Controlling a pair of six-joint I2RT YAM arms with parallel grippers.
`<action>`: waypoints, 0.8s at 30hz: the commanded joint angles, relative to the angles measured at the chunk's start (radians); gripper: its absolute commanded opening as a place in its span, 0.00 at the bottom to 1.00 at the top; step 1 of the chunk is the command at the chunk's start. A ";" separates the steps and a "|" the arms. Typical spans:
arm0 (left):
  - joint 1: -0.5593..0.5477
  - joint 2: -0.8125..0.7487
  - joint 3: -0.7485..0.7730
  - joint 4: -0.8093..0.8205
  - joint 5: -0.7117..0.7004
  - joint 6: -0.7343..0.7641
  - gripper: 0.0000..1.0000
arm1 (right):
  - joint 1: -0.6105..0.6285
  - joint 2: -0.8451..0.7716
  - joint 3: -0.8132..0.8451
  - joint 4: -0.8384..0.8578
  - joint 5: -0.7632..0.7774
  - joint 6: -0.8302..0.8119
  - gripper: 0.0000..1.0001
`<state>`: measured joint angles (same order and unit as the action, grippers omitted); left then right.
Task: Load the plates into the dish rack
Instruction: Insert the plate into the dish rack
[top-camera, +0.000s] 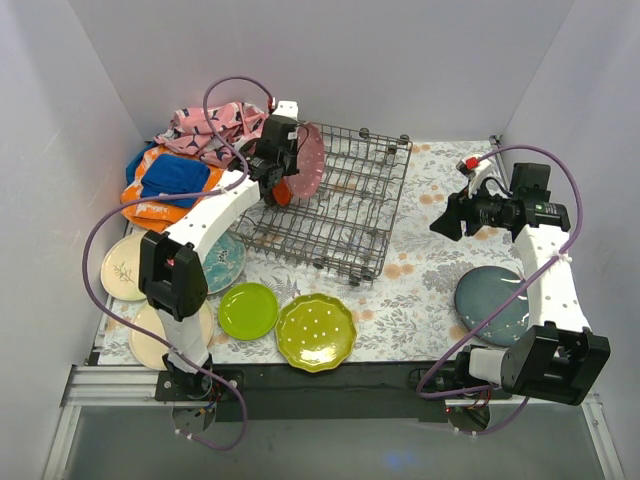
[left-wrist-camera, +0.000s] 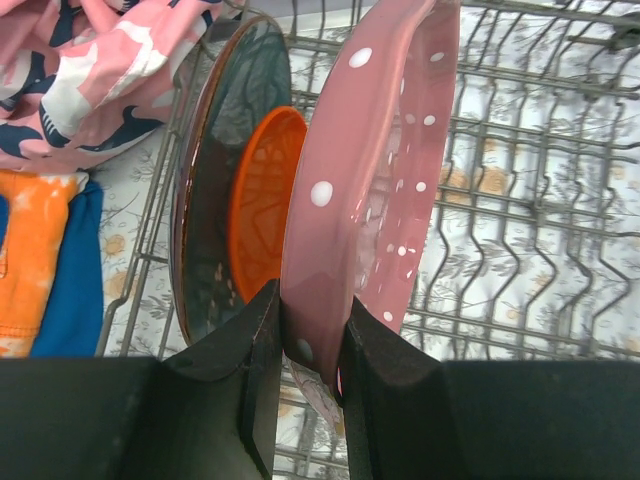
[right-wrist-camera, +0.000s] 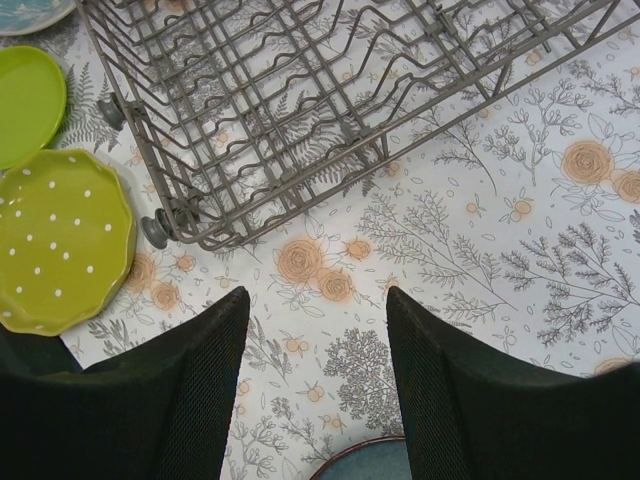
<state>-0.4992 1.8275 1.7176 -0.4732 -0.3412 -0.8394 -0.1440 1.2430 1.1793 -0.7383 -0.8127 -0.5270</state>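
Jaws of left gripper (left-wrist-camera: 310, 330) pinch pink dotted plate (left-wrist-camera: 370, 200) upright over dish rack (left-wrist-camera: 540, 200), seat-and-release likely next; right gripper (right-wrist-camera: 317, 300) gapes empty.

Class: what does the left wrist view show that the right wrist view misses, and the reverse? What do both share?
Only left wrist: the left gripper shut on the upright pink dotted plate, an orange plate and a dark plate standing in the dish rack, cloths. Only right wrist: the open right gripper, two lime green plates, a blue-grey plate edge. Both: the dish rack and flowered tablecloth.
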 joint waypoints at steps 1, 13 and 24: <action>0.002 -0.016 0.092 0.159 -0.102 0.037 0.00 | -0.006 -0.004 -0.018 0.023 -0.002 -0.002 0.63; -0.004 0.059 0.135 0.192 -0.206 0.108 0.00 | -0.006 0.004 -0.040 0.030 0.014 -0.010 0.63; -0.018 0.065 0.105 0.242 -0.254 0.184 0.00 | -0.008 0.026 -0.037 0.036 0.015 -0.008 0.63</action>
<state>-0.5045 1.9572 1.7721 -0.3874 -0.5274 -0.6903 -0.1448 1.2606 1.1423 -0.7292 -0.7876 -0.5282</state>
